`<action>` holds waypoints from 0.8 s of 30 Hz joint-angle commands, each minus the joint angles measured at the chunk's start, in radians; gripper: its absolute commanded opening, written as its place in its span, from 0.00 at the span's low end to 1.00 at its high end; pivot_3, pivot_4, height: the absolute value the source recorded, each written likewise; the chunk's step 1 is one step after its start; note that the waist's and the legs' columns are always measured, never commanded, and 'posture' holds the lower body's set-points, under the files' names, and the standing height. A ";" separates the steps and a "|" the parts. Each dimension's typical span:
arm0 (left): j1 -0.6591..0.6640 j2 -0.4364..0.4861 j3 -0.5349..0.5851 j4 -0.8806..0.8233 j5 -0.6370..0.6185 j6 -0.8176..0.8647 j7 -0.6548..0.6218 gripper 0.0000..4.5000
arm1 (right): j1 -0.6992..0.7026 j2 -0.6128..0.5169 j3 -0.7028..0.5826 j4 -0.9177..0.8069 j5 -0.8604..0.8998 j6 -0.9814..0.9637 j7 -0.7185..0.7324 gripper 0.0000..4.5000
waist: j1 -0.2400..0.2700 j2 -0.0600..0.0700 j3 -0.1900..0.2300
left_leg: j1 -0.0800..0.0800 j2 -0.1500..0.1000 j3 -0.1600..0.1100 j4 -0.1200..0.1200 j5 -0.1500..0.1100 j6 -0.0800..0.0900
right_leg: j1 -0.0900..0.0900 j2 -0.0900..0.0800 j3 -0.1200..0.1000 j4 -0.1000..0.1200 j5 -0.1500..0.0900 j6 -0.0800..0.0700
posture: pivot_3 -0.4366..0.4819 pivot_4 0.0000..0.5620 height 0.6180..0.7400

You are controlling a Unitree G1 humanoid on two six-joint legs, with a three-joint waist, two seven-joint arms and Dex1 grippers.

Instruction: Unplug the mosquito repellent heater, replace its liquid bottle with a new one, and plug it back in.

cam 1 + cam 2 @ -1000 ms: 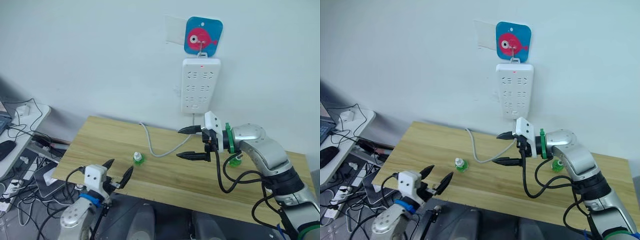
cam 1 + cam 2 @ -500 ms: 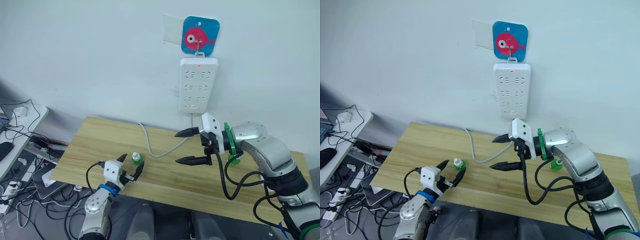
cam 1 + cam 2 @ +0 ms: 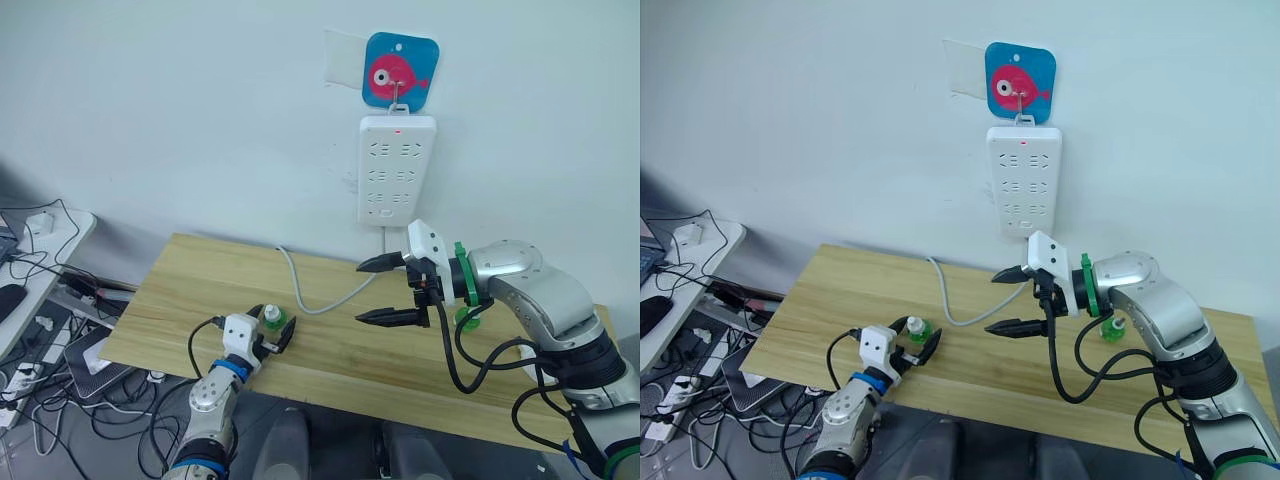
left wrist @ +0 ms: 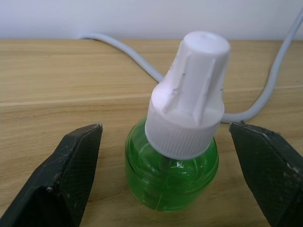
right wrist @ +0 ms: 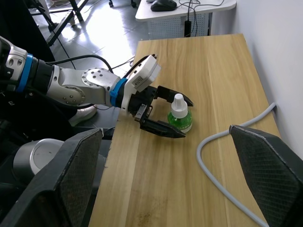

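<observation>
Left gripper [image 3: 915, 343] sits low at the near-left edge of the light wooden surface [image 3: 330, 350], fingers spread wide either side of a small green liquid bottle w/ white ribbed cap [image 4: 182, 137]. Bottle stands upright between the fingers; left wrist view shows clear gaps both sides, so no contact, nothing held.

Right gripper [image 3: 385, 291] hovers above the surface's middle, towards the far side, fingers wide apart and pointing left, empty. A second green bottle [image 3: 1110, 329] stands on the surface right of it, partly hidden by the arm.

Long white power strip [image 3: 397, 168] hangs on the wall under a blue square hook plate w/ pink fish [image 3: 399, 71]; its grey cable [image 3: 310, 297] loops down across the surface behind the left bottle. Can't make out the white plug-in heater in these views.
</observation>
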 commanded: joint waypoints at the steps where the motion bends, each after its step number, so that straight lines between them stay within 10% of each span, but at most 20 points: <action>1: 0.001 -0.002 -0.011 0.017 0.009 -0.027 -0.010 0.91 | -0.025 -0.008 -0.032 -0.047 0.022 0.007 -0.012 1.00 | -0.001 0.000 0.000 | 0.000 0.000 0.000 0.000 0.000 0.000 | 0.000 0.000 0.000 0.000 0.000 0.000 | 0.63 0.37 1.00; 8: 0.011 -0.007 -0.019 0.012 0.009 -0.037 -0.001 0.50 | -0.021 -0.008 -0.038 -0.061 0.031 0.025 -0.027 1.00 | -0.007 0.000 0.000 | 0.000 0.000 0.000 0.000 0.000 0.000 | 0.000 0.000 0.000 0.000 0.000 0.000 | 0.62 0.36 1.00; 15: -0.005 0.040 -0.070 -0.155 0.046 0.022 -0.020 0.50 | 0.049 -0.027 -0.095 -0.048 0.000 -0.011 -0.094 1.00 | -0.002 0.000 0.000 | -0.001 0.000 -0.001 0.000 0.000 0.000 | 0.000 0.000 -0.002 0.000 0.000 0.000 | 0.66 0.37 1.00; 24: -0.178 0.188 -0.282 -0.595 -0.124 0.514 -0.489 0.50 | 0.231 0.048 -0.148 -0.182 0.012 -0.005 -0.273 1.00 | -0.002 0.000 -0.001 | -0.003 -0.001 -0.003 0.002 0.001 -0.001 | -0.001 0.001 -0.003 0.002 0.000 0.000 | 0.61 0.31 1.00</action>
